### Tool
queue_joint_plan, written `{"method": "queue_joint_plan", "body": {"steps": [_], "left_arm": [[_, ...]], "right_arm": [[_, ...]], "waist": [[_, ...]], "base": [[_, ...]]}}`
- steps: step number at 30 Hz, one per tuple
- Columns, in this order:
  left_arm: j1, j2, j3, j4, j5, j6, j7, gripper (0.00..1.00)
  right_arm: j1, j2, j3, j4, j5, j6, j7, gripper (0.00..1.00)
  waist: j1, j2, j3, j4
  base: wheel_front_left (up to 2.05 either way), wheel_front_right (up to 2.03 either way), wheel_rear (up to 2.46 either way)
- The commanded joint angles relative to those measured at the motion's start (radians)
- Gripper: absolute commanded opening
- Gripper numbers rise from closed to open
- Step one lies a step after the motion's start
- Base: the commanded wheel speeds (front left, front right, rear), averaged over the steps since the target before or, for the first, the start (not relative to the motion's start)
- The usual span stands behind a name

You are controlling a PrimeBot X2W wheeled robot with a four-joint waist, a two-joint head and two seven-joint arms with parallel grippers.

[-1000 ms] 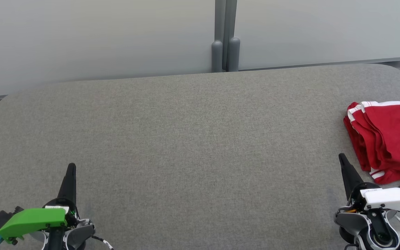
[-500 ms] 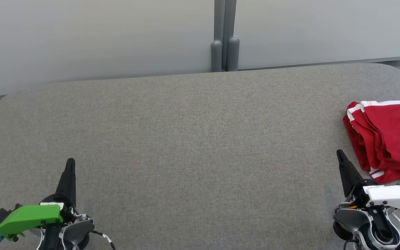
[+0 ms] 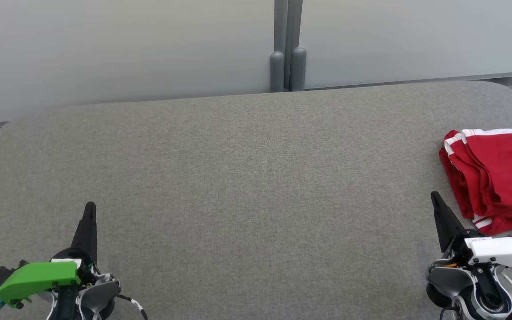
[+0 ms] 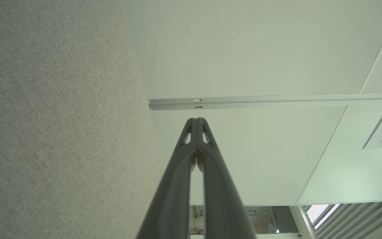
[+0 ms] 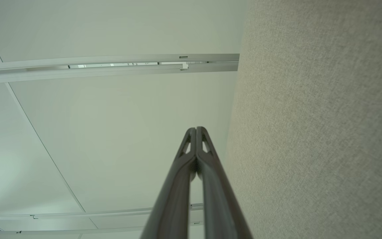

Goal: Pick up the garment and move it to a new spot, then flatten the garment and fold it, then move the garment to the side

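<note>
Your left claw (image 3: 90,206) and right claw (image 3: 434,195) are clenched, empty; garment (image 3: 498,178) lies folded, right edge: looks done, just park.

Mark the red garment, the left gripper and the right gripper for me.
red garment (image 3: 500,178), head view, middle of the red cloth.
left gripper (image 3: 90,210), head view, the tips of its shut fingers.
right gripper (image 3: 436,198), head view, the tips of its shut fingers.

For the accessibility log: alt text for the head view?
A bunched red garment with white trim lies at the right side of a grey table. The left end effector and right end effector sit at the near corners, both shut and empty.
</note>
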Motion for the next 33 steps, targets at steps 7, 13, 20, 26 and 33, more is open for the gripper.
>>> {"method": "queue_joint_plan", "body": {"steps": [7, 13, 20, 26, 33], "left_arm": [[-0.009, -0.001, 0.004, -0.004, 0.0, -0.006, 0.001, 0.0], [-0.009, -0.001, 0.004, -0.004, 0.0, -0.006, 0.001, 0.0], [-0.009, -0.001, 0.003, -0.004, 0.0, -0.006, 0.001, 0.0], [-0.008, -0.001, 0.003, -0.004, 0.0, -0.006, 0.001, 0.0], [-0.008, -0.001, 0.003, -0.004, 0.0, -0.006, 0.001, 0.0]], "right_arm": [[-0.011, -0.005, 0.001, -0.004, 0.006, 0.001, 0.003, 0.0], [-0.011, -0.005, 0.001, -0.004, 0.006, 0.001, 0.003, 0.0], [-0.011, -0.005, 0.001, -0.004, 0.006, 0.001, 0.003, 0.0], [-0.011, -0.005, 0.001, -0.004, 0.006, 0.001, 0.002, 0.0], [-0.011, -0.005, 0.001, -0.004, 0.006, 0.001, 0.003, 0.0]], "waist": [[0.0, 0.0118, 0.0, 0.0], [0.0, 0.0118, 0.0, 0.0], [0.0, 0.0118, 0.0, 0.0], [0.0, 0.0118, 0.0, 0.0], [0.0, 0.0118, 0.0, 0.0]], "base": [[0.0, 0.0, 0.0], [0.0, 0.0, 0.0], [0.0, 0.0, 0.0], [0.0, 0.0, 0.0], [0.0, 0.0, 0.0]]}}
